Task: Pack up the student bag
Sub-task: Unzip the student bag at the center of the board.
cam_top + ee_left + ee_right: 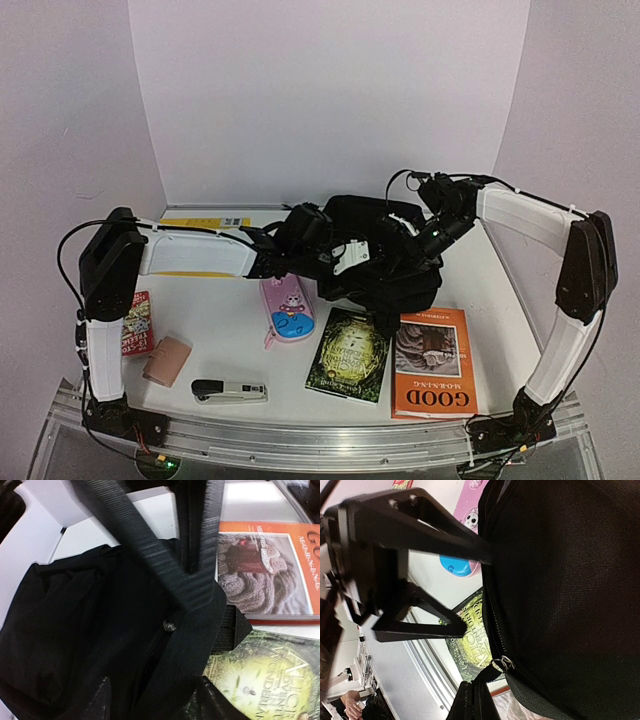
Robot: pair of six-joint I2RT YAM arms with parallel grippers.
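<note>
The student bag (385,255), a large black backpack, lies at the middle back of the table. My left gripper (336,260) is at the bag's left edge. In the left wrist view its fingers (102,702) stand apart on either side of a black edge band of the bag (75,630), not pressed together. My right gripper (428,238) is on the bag's upper right. In the right wrist view it (476,696) is shut on the strap pull of the zip slider (503,663) on the bag (570,590).
A pink pencil case (287,305), a green book (348,355) and an orange book (432,362) lie in front of the bag. A stapler (228,390), a pink pouch (166,360) and a red book (136,322) lie front left. A yellow pad (205,222) lies back left.
</note>
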